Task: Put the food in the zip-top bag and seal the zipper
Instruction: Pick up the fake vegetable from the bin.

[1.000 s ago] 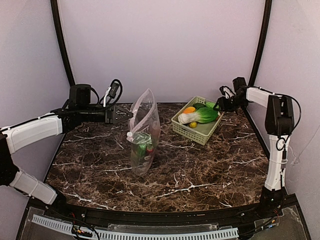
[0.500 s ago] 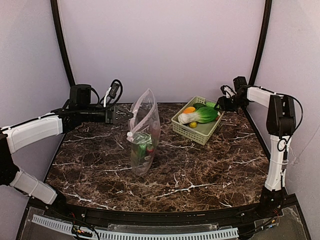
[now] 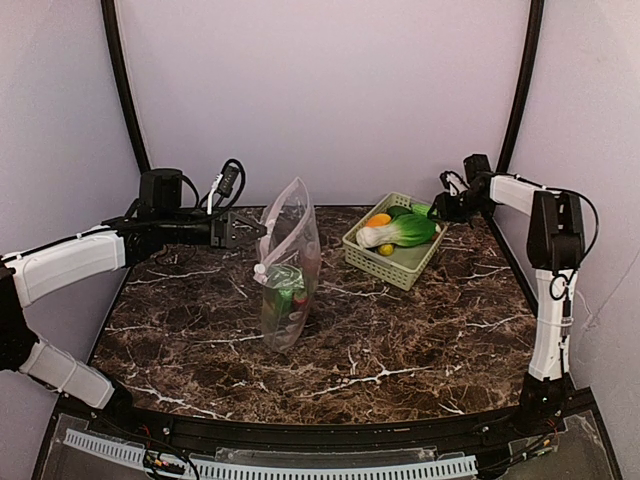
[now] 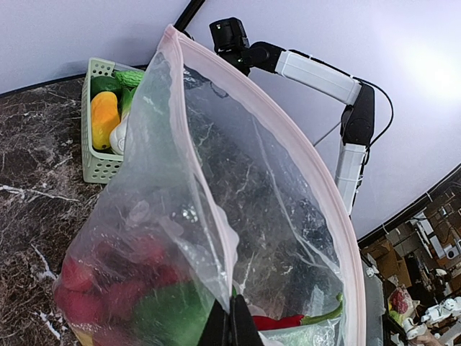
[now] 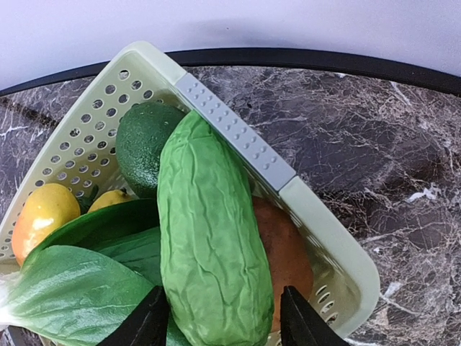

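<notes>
1. Top view: the clear floppy plastic zip-top bag stands upright a bit off the middle of the dark marbled table, toward 10 o'clock, with red and green toy bits in the bottom. The left gripper comes in from 9 o'clock and is pinched tight on the bag's upper edge. At 1 o'clock sits the pale green perforated plastic basket with a white-green toy bok choy inside. The right gripper hangs at the basket's 2 o'clock corner.
2. Left wrist: the narrow pale pink zipper strip is clamped at 6 o'clock between fingers pressed flat together, and the bag's mouth gapes wide. A red toy chili shows through the film at 5 o'clock.
3. Right wrist: the wrinkly green toy cucumber lies inside the basket. The fingers stand roughly half apart, one on each side of its 6 o'clock end, just beside the skin. Can't tell if they actually touch
</notes>
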